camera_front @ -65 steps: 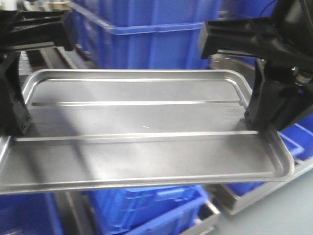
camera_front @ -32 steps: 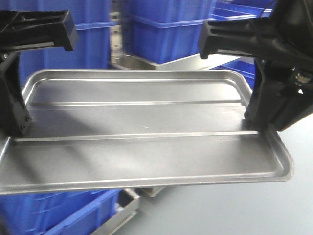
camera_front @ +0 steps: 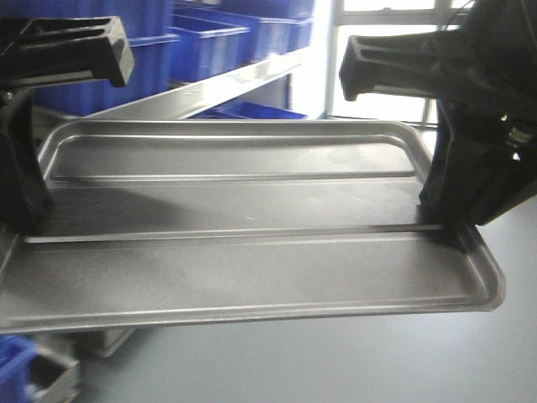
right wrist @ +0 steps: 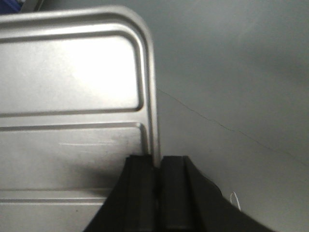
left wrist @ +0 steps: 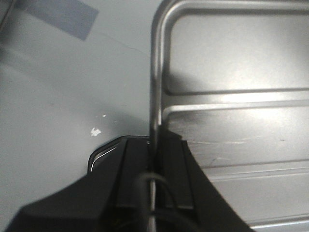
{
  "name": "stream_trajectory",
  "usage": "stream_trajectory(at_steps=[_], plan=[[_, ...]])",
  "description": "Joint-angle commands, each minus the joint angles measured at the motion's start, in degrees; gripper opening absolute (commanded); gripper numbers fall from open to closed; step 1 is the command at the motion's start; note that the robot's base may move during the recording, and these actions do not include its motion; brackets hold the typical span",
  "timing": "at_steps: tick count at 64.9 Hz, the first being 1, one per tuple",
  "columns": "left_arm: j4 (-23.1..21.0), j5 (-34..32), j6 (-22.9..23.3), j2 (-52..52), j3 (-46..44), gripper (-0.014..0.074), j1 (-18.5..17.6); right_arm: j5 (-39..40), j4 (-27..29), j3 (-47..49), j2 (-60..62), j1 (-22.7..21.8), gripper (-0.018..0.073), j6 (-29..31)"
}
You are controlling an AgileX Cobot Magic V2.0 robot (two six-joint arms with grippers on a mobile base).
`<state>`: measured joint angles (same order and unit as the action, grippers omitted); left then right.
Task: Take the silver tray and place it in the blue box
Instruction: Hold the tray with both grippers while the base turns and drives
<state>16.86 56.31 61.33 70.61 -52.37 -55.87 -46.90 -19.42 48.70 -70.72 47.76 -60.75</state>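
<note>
The silver tray (camera_front: 243,243) hangs level in the air across the front view, held at both short ends. My left gripper (camera_front: 25,220) is shut on its left rim. In the left wrist view my left gripper (left wrist: 153,145) has one finger on each side of the tray (left wrist: 231,72) rim. My right gripper (camera_front: 443,220) is shut on the right rim. In the right wrist view my right gripper (right wrist: 157,162) pinches the tray (right wrist: 72,72) edge. Several blue crates (camera_front: 210,46) stand on a shelf at the back; I cannot tell which one is the blue box.
A metal shelf board (camera_front: 193,92) slopes across the back left under the crates. A bright window (camera_front: 394,59) is at the back right. Grey floor (camera_front: 352,361) lies under the tray, with a blue tape patch (left wrist: 63,17). A blue corner and a metal frame (camera_front: 50,378) show at lower left.
The background has slid to the left: the close blue crates gave way to shelf, window and bare floor. The tray and both grippers keep the same place in the view.
</note>
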Motion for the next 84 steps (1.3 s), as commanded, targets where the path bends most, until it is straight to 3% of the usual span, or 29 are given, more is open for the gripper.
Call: stream_trajectory(at_steps=[1, 84], plan=[[2.0, 2.1, 0.6, -1.6, -1.3, -0.0015, -0.3, -1.3, -3.6, 1.3, 1.7, -0.3, 0.0059, -0.1], [2.0, 2.1, 0.6, -1.6, -1.3, -0.0015, -0.3, -1.3, -3.6, 1.3, 1.7, -0.3, 0.0059, -0.1]])
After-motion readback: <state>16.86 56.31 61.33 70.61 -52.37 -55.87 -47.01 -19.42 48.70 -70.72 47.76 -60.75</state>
